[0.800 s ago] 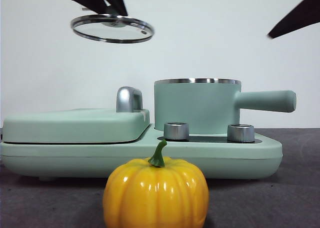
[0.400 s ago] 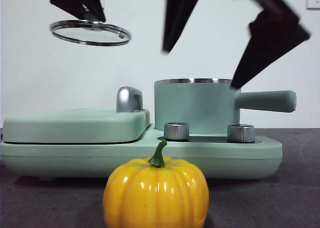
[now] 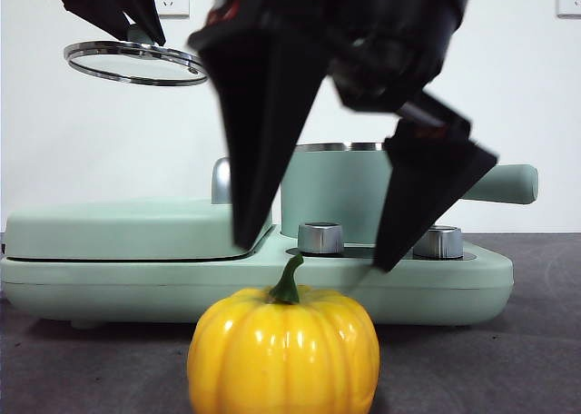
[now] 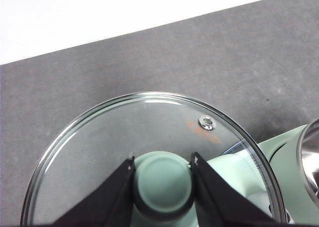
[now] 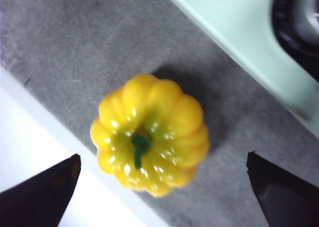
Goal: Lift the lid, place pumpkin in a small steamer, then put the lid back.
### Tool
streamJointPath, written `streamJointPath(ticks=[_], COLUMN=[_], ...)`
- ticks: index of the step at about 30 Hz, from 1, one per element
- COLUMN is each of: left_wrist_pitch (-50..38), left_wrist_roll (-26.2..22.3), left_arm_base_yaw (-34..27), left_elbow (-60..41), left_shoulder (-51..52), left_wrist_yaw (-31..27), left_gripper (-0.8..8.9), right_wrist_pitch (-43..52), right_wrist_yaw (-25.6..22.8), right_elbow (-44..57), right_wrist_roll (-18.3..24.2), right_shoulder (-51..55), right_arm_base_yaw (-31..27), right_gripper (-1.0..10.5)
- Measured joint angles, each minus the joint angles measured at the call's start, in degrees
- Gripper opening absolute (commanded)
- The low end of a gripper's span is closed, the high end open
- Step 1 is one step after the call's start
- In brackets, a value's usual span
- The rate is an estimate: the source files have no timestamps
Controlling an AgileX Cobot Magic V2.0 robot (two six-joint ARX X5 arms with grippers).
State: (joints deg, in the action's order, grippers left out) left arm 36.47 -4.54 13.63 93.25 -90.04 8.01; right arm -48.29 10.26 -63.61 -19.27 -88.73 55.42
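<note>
Front view: the pumpkin [image 3: 283,346] sits on the dark counter [image 3: 508,359], just in front of the mint-green base unit [image 3: 109,278]. The small steamer [image 3: 363,196] stands open on that unit, behind the pumpkin, with its handle pointing to the side. A large, blurred claw, the right claw [image 3: 309,255], hangs spread wide above the pumpkin, apparently lining up to grasp it; it hides much of the steamer. The lid [image 3: 136,63] is held high and off to one side of the steamer, likely to keep the pot's mouth free. Left wrist view: the left claw [image 4: 163,170] is clamped on the lid's mint-green knob [image 4: 163,184]; the lid's near edge is cut off. Right wrist view: the pumpkin lies centred between the two wide-apart jaw tips, untouched. This picture is soft, and only a corner of the base unit shows.
</note>
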Motion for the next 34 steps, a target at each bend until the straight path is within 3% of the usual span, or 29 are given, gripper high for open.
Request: streamJointPath(ticks=[17,24,28,34], left_wrist_pitch=[0.0,0.0,0.0,0.0], left_wrist_roll=[-0.2,-0.4,-0.4,-0.4], left_arm_base_yaw=[0.0,0.0,0.0,0.0], left_elbow=[0.0,0.0,0.0,0.0], left_shoulder=[0.0,0.0,0.0,0.0], left_wrist_yaw=[0.0,0.0,0.0,0.0], left_gripper=[0.18,0.18,0.18,0.18], right_wrist_pitch=[4.1,4.6,2.7,-10.1], right_wrist_yaw=[0.2,0.2,0.2,0.2], right_elbow=[0.0,0.0,-0.6,-10.0], right_wrist_roll=[1.5,1.5,1.5,3.3], right_shoulder=[-9.5,-10.0,-10.0,-10.0], right_arm_base_yaw=[1.4,2.1,2.1,1.0], right_gripper=[6.3,3.4,3.2,3.2])
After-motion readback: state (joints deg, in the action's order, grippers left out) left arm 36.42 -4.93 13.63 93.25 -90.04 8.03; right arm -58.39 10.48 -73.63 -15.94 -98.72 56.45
